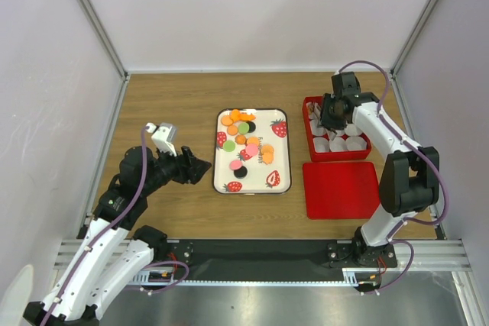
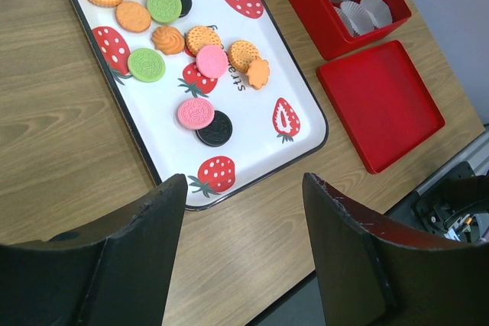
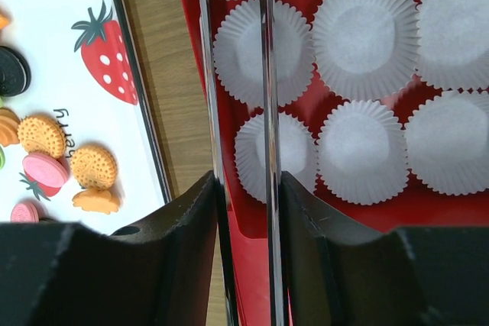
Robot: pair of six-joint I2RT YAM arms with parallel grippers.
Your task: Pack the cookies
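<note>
Top view first. Seeing a white rectangular strawberry-print tray (image 1: 258,179) sitting in the middle of the brown wooden tabletop (image 1: 168,104), with small flat round cookies in orange, pink, green and black (image 1: 243,139) scattered on it, mostly toward the far end. Off to the right, spotting an open red rectangular box (image 1: 309,131) lined with white pleated paper cups (image 1: 337,143), plus a flat red square lid (image 1: 341,188) lying just beside the box on the near side. Got the left claw (image 1: 200,167) hanging just beside the tray's left edge, near the near corner. Got the right claw (image 1: 334,117) over the far half of the box.

Left wrist view next. Looking out between two black fingers (image 2: 137,250) spread wide apart, nothing in between, pointed at the tray's near end. Seeing the cookies lying on the tray, one pink touching one black.

Right wrist view last. Seeing that claw pinched on thin silver metal tongs (image 3: 267,74), with both blades reaching out over the cups along the box's left side, slightly apart and gripping nothing. Also catching a few cookies on the tray at the left.
</note>
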